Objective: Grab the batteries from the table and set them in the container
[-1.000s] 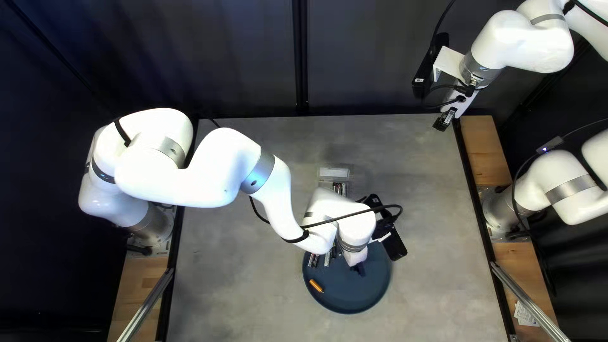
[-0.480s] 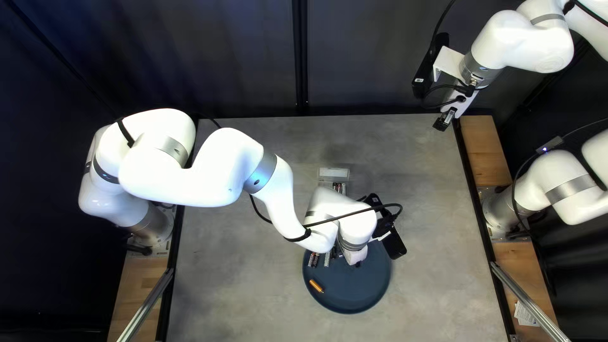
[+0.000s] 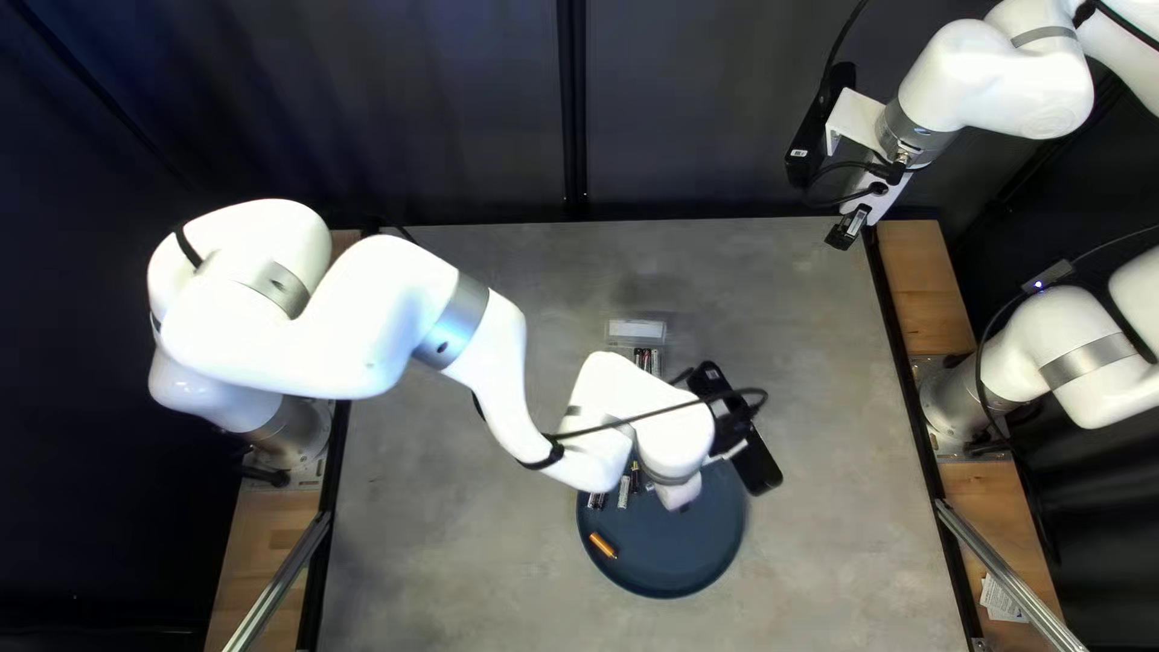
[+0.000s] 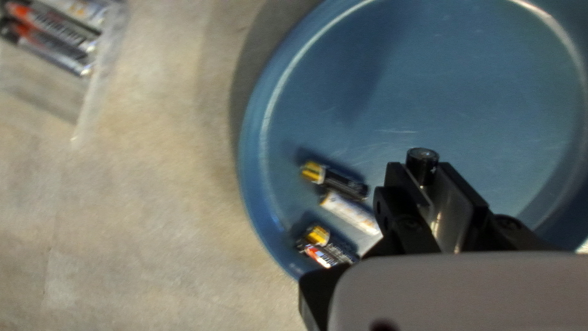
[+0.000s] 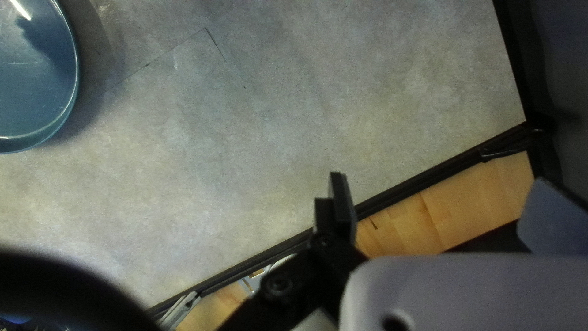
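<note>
Pinches a battery [image 4: 421,160] by its end in the left claw [image 4: 422,180], right claw [image 3: 848,234] gaping idle, risking a slip short of the container [image 3: 636,329].

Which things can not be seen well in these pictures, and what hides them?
1. The battery in the left gripper: the left wrist view shows only its end; the fingers cover its body.
2. The container: the left arm covers its near part in the top left view; the left wrist view blurs it and cuts it off.
3. The dish: top left view, the arm hides its far rim.
</note>
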Robot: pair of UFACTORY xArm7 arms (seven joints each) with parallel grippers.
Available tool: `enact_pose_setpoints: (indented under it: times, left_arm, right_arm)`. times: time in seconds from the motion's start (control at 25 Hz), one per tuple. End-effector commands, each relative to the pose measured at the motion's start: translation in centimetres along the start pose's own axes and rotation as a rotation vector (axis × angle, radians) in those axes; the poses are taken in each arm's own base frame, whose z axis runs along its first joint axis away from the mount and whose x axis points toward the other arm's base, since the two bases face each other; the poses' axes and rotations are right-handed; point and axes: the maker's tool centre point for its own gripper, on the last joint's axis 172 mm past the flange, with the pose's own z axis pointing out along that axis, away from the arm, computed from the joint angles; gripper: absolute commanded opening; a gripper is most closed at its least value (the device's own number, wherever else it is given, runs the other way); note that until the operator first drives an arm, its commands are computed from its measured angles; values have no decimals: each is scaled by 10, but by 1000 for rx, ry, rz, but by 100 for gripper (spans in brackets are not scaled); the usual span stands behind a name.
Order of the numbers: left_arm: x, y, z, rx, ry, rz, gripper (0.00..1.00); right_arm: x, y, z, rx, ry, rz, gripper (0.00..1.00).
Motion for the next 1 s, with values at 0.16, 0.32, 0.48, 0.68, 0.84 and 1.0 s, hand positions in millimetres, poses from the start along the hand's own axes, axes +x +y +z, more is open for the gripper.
enact_pose_setpoints:
  times: [0.16, 0.32, 0.48, 0.68, 0.84, 1.0]
  left_arm:
    - [33, -58, -4, 153, 12, -404, 0]
    - [35, -76, 9, 231, 17, -527, 0]
    - [28, -94, 16, 263, 20, -624, 0]
    - [25, -108, 23, 257, 39, -701, 0]
    - [29, -114, 28, 225, 45, -706, 0]
    - [33, -124, 24, 195, 50, -700, 0]
  right_arm:
    - [0, 0, 0, 0, 0, 0, 100]
    - [0, 0, 0, 0, 0, 0, 100]
    - [0, 0, 0, 0, 0, 0, 100]
    - [0, 0, 0, 0, 0, 0, 100]
    - [0, 0, 0, 0, 0, 0, 100]
    - [0, 0, 0, 0, 0, 0, 100]
